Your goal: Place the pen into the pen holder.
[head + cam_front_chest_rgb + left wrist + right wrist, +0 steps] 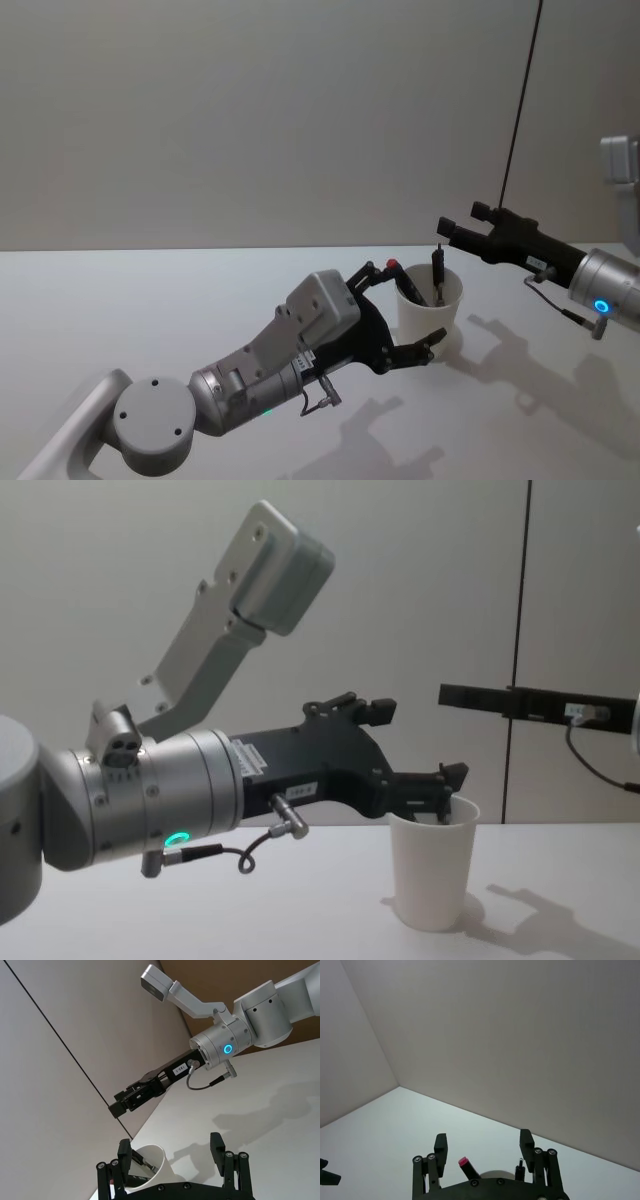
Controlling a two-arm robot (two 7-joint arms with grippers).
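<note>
The left gripper [400, 310] sits spread wide beside the pen holder [430, 305], one finger near rim height and one clear above it, holding nothing. The right gripper [443, 231] hovers just above and slightly beyond the cup, jaws parted and empty. The cup stands upright on the table [150, 300]. Inside, a dark pen [438, 277] stands nearly upright, tip poking above the rim, beside a red-capped pen [392, 266] leaning toward the left arm.

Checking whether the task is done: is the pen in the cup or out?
In: the pen stands inside the pen holder, its top above the rim.
</note>
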